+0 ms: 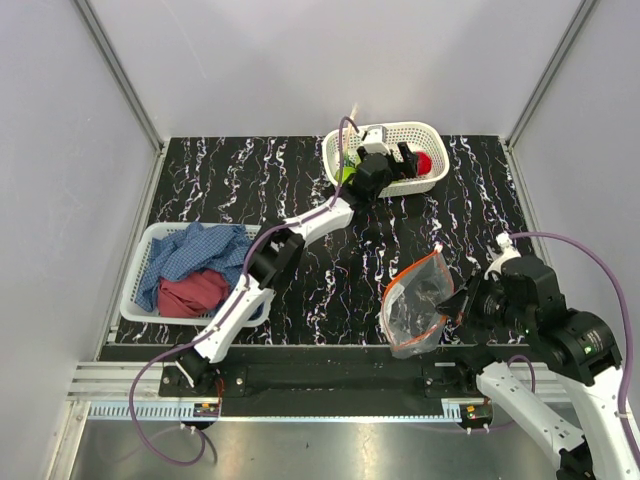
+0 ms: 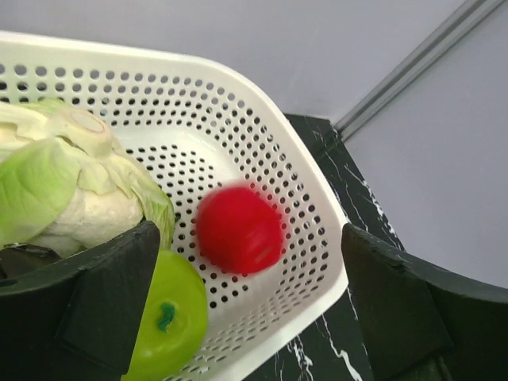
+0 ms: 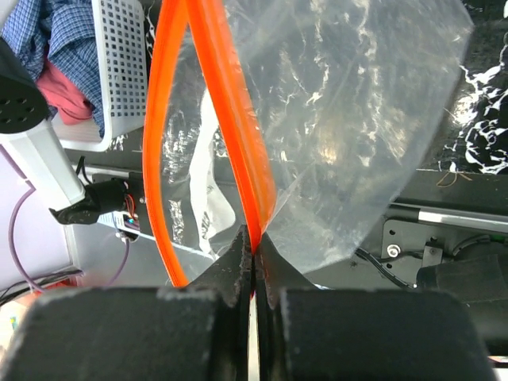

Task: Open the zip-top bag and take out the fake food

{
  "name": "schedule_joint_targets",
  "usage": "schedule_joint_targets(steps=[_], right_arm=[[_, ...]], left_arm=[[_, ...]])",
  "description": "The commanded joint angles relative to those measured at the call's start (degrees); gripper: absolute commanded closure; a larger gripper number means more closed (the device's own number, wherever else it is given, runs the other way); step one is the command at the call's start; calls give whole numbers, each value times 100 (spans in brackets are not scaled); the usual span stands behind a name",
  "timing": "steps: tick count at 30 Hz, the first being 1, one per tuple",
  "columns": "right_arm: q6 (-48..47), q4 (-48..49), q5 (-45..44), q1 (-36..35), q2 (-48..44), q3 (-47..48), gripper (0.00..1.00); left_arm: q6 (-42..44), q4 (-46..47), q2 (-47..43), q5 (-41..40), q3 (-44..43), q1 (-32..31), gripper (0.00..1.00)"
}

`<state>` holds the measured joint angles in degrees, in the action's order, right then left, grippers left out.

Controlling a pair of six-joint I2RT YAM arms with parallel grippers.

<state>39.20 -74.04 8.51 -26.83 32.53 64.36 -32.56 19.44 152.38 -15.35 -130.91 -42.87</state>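
The far basket (image 1: 436, 135), white and full of holes, stands at the back edge of the black marbled desk (image 1: 250, 180), close to the grey back wall. In it lie a pale green cabbage (image 2: 71, 182), a lime-green fruit (image 2: 167, 317) touching the cabbage's underside, and a red piece (image 2: 239, 228) beside them on the basket's floor, blurred in the left wrist view. The left hand (image 1: 391, 162) hangs over this basket with its fingers spread wide, gripping nothing; the red piece shows in the gap between them.

The zip-top bag (image 1: 418, 300) is well apart from the far basket, straight toward the near edge of the desk. The right hand (image 3: 254, 262) is clenched on one half of the bag's orange zip strip (image 3: 230, 119). The two halves of the strip bow apart, so the mouth stands open. The film is clear and crinkled; whether anything lies inside cannot be told. The bag's lower end reaches the near edge.

A second white basket (image 1: 135, 300) sits to the near left of the far basket, at the desk's left edge, holding a blue checked cloth (image 1: 195, 250) and a red cloth (image 1: 195, 292).

Between the far basket and the bag the desk surface shows bare; the left arm crosses the stretch to the near left of the far basket.
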Motion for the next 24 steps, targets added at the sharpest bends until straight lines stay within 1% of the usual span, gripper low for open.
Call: schedule_joint_targets(steps=[1, 2, 3, 5, 6, 7, 8, 9, 10, 11, 12, 13, 14, 15, 16, 17, 18, 19, 20, 21, 22, 23, 24], right_arm=[[18, 179, -254, 11, 68, 42, 100], [-17, 197, -297, 11, 95, 50, 100], [-35, 197, -359, 11, 217, 77, 100], [-132, 241, -482, 2, 358, 112, 100], [-193, 284, -508, 11, 498, 138, 100], [-254, 407, -596, 11, 569, 156, 100], [-299, 486, -640, 11, 639, 156, 100], [-334, 557, -684, 20, 805, 191, 100], [-421, 723, -745, 11, 894, 209, 100], [-448, 803, -815, 11, 991, 226, 100], [-474, 899, -816, 11, 1235, 235, 100], [-510, 1100, -816, 11, 1377, 218, 100], [-527, 1198, -825, 11, 1544, 209, 100], [-554, 1303, -825, 2, 1902, 209, 100], [-554, 1505, -825, 11, 2080, 226, 100], [-536, 1611, -816, 11, 2264, 244, 100], [-519, 1725, -947, 11, 2623, 279, 100], [-519, 1918, -965, 11, 2809, 314, 99], [-562, 2007, -931, 11, 3011, 419, 95], [-589, 2086, -913, 11, 3440, 507, 92], [-650, 2174, -922, 11, 3644, 577, 88], [-685, 2218, -922, 11, 3846, 674, 84], [-755, 2262, -887, 11, 4205, 883, 72]], left_arm=[[83, -10, -918, 384, 425, 112, 1], [135, -11, -1094, 488, 583, 121, 1], [275, -89, -1522, 507, 767, 121, 1], [433, -125, -1999, 551, 1382, 121, 1], [486, -99, -2584, 560, 1628, 121, 1], [531, -133, -2842, 551, 2144, 121, 1], [557, -195, -3176, 560, 2375, 121, 1], [575, -387, -3745, 569, 2595, 121, 1], [566, -519, -4090, 560, 2849, 121, 1], [453, -633, -4398, 673, 3330, 121, 1], [400, -826, -4696, 770, 3631, 113, 1], [347, -976, -5317, 867, 3878, 121, 1], [242, -1160, -5602, 1120, 4324, 121, 1], [154, -1562, -5944, 1218, 4537, 121, 1], [75, -1740, -6539, 1297, 4766, 113, 1], [-39, -1873, -6911, 1481, 5038, 95, 1], [-66, -2231, -7228, 1500, 5484, 51, 1], [-93, -2434, -7527, 1457, 5715, -1, 1], [-163, -2636, -8217, 1335, 5926, -141, 1], [-207, -2952, -8502, 1255, 6354, -229, 1], [-286, -3094, -8853, 1176, 6559, -317, 1], [-478, -3243, -9422, 1062, 6744, -510, 1], [-584, -3454, -9741, 1009, 6972, -607, 1]])
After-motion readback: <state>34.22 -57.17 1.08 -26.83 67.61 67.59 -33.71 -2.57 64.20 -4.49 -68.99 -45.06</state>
